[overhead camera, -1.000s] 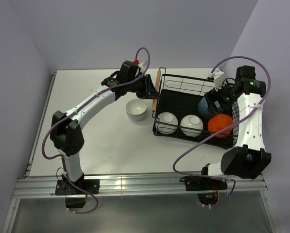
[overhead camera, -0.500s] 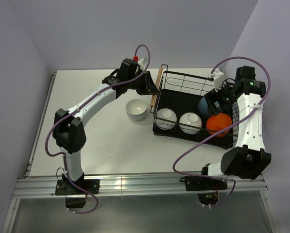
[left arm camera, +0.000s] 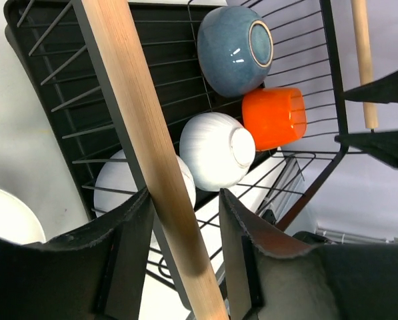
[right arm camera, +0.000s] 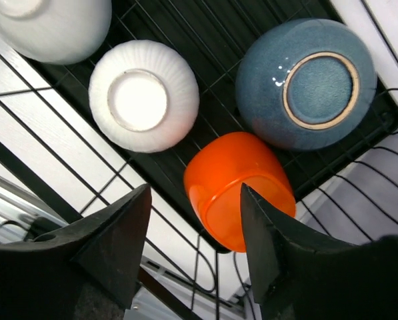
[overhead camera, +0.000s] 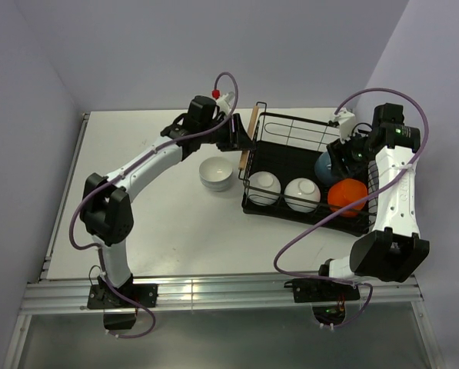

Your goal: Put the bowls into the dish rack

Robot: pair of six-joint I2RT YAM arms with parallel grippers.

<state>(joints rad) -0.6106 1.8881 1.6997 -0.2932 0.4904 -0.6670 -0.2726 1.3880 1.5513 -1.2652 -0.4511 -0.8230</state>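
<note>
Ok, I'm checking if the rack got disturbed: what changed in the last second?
The left gripper stayed at the dish rack's left wooden handle and now straddles it, jaws open. The rack with its bowls seems nudged slightly toward the back of the table. The right gripper hovers open over the orange bowl, hardly moved. The white bowl on the table stayed put.

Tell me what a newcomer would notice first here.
The bright orange bowl stands out, tipped on its side in the black dish rack beside the blue bowl. The left gripper straddles the rack's wooden handle, and a white bowl sits outside on the table.
</note>
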